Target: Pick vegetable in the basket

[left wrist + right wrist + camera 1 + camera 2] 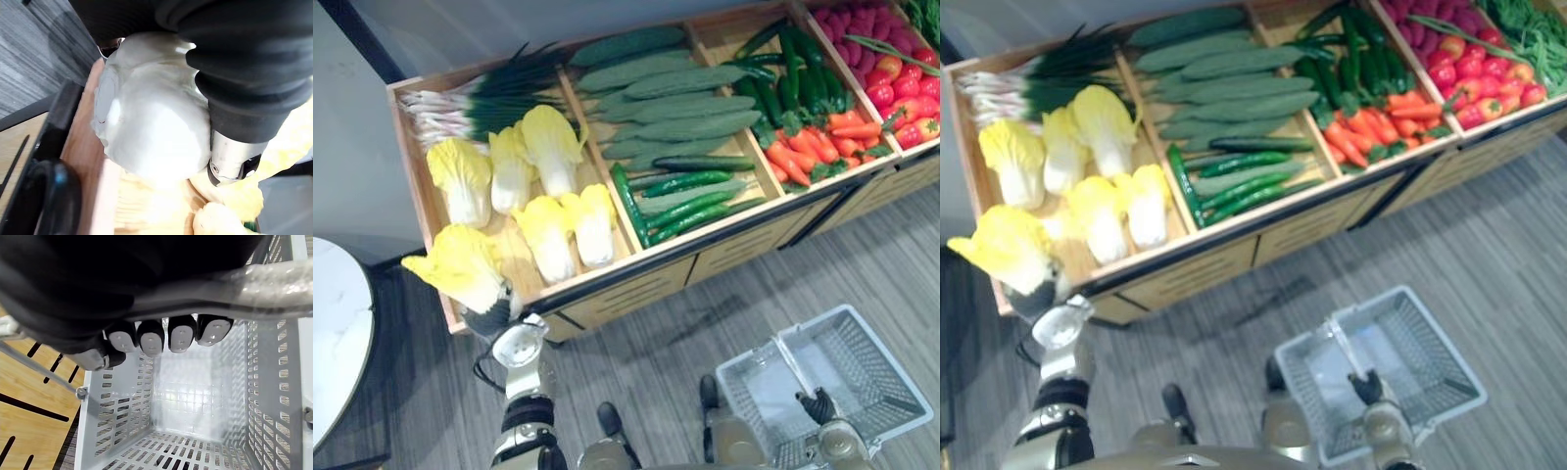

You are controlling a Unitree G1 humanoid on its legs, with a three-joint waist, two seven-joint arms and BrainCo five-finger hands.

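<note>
One cabbage (460, 264) gripped by left hand (489, 318) fingers, cabbages (548, 230) beside; right hand (818, 404) fingers clasp basket handle (274, 280).

Both head eyes look down on one stand (622, 294) and basket (879, 370); wrist cameras sit very close.

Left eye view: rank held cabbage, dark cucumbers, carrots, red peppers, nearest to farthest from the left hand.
1. Cabbage, held in the left hand, front-left corner.
2. Dark cucumbers, middle bin's front.
3. Carrots, third bin.
4. Red peppers, far right.
</note>
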